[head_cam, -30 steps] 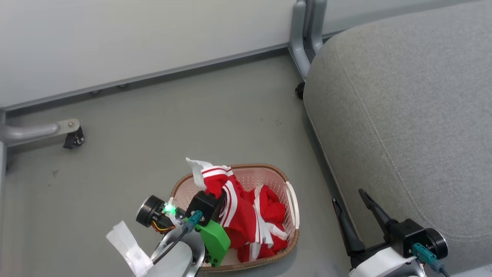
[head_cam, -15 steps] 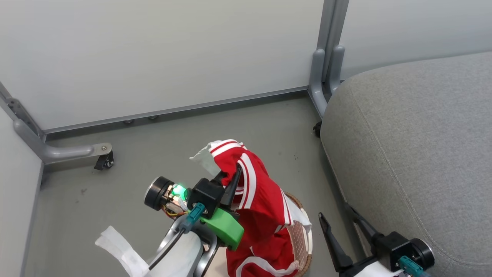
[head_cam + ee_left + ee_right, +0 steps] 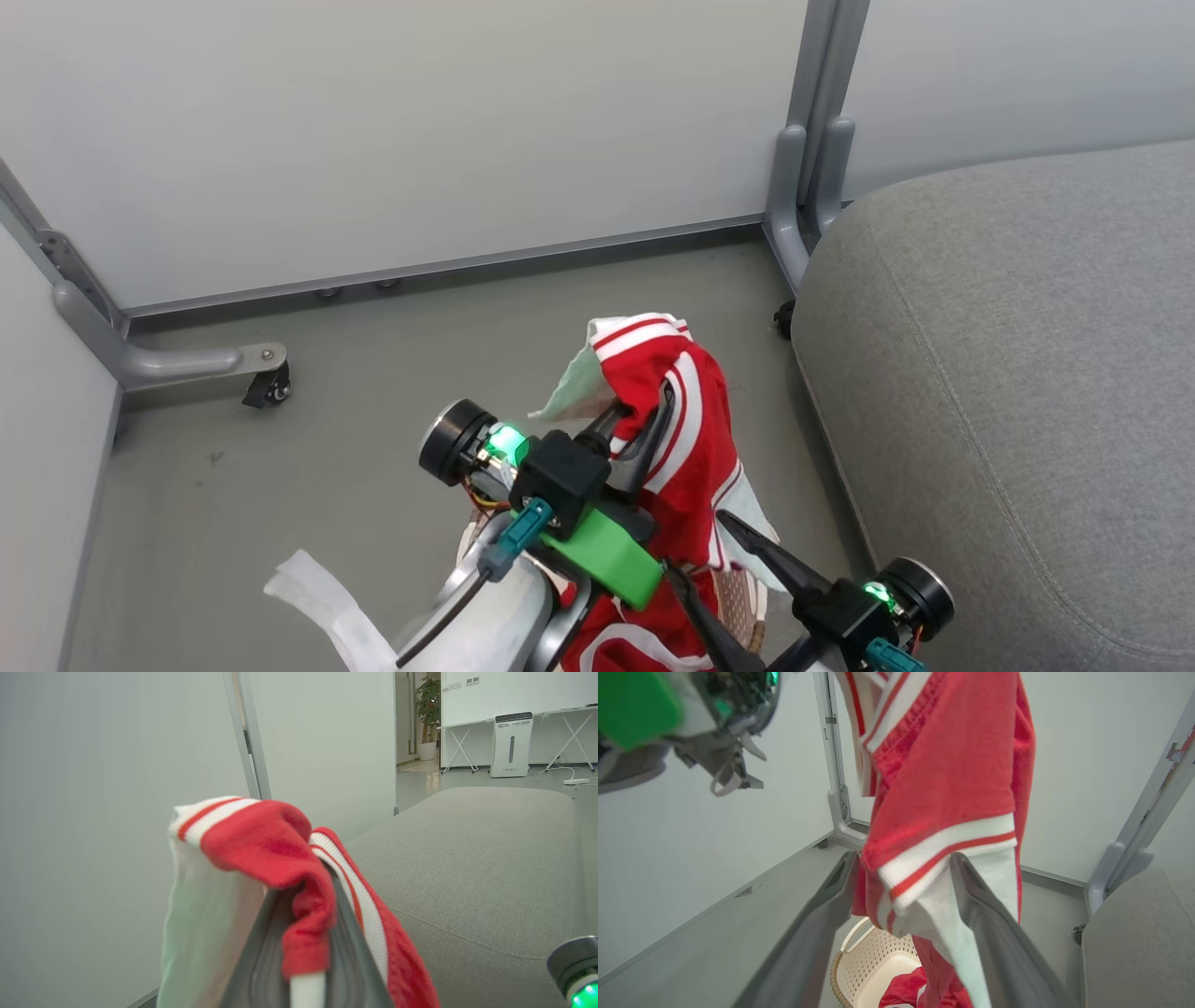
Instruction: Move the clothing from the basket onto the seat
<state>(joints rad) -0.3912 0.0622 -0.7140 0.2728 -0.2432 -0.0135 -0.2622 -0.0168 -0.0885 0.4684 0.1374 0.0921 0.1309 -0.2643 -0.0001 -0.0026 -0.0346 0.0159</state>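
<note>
Left gripper [image 3: 644,411] pinched shut on red clothing [image 3: 695,439], held above basket [image 3: 861,970]; right gripper [image 3: 698,546] jaws spread wide, fabric hanging between them; grey seat [image 3: 1008,373] just beside.

Bright even light, soft shadows, near cloth blurred

Red white-striped clothing [image 3: 677,420], grey seat [image 3: 1008,373]

The grey floor [image 3: 420,355] carries the basket [image 3: 868,966]; the seat [image 3: 1008,373] stands beside.
</note>
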